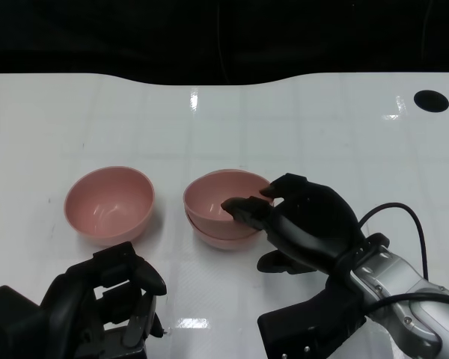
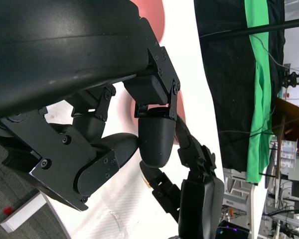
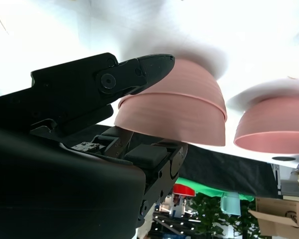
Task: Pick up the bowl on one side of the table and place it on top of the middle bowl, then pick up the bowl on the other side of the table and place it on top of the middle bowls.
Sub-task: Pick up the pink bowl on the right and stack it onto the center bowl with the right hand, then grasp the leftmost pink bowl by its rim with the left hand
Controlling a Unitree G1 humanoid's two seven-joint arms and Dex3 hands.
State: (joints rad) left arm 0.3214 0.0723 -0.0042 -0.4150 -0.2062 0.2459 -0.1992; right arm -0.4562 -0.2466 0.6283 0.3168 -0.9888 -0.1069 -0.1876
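A glossy white table [image 1: 299, 127] carries everything, its far edge curving against a dark background, with a black round hole [image 1: 431, 100] near the far right corner. A stack of two pink bowls [image 1: 223, 209] sits at the middle. A single pink bowl [image 1: 109, 203] stands apart, left of the stack.

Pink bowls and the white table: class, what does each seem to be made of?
Pink bowls: probably plastic, matte, with even colour, thin rims and only soft sheen. White table: a glossy smooth surface, perhaps laminate or coated board, since it mirrors the lights sharply.
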